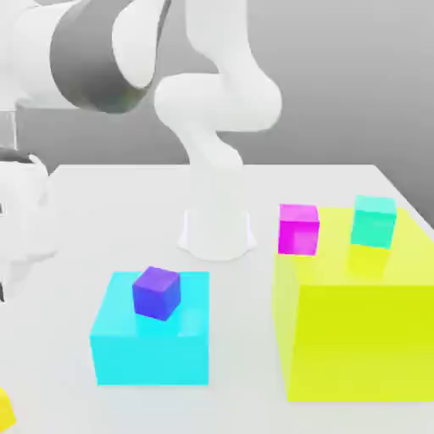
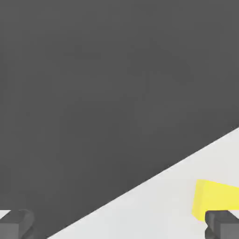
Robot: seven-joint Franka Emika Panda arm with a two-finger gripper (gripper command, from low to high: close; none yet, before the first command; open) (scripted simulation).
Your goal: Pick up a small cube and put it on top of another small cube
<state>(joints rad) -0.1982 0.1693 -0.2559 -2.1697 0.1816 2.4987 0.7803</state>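
The tool (image 2: 119,225) hangs with its two dark fingertips (image 2: 17,223) spread wide apart, nothing between them. In the hand view the small orange-yellow cube (image 2: 215,200) sits on the white worktop (image 2: 154,205), close to one fingertip and near the worktop's edge. In the exterior view its corner shows at the lower left (image 1: 4,408). The small teal-green cube (image 1: 374,220) rests atop the huge lime-yellow block (image 1: 356,331), a small magenta cube (image 1: 298,229) also on that block. A purple cube (image 1: 157,292) sits on the cyan block (image 1: 153,343).
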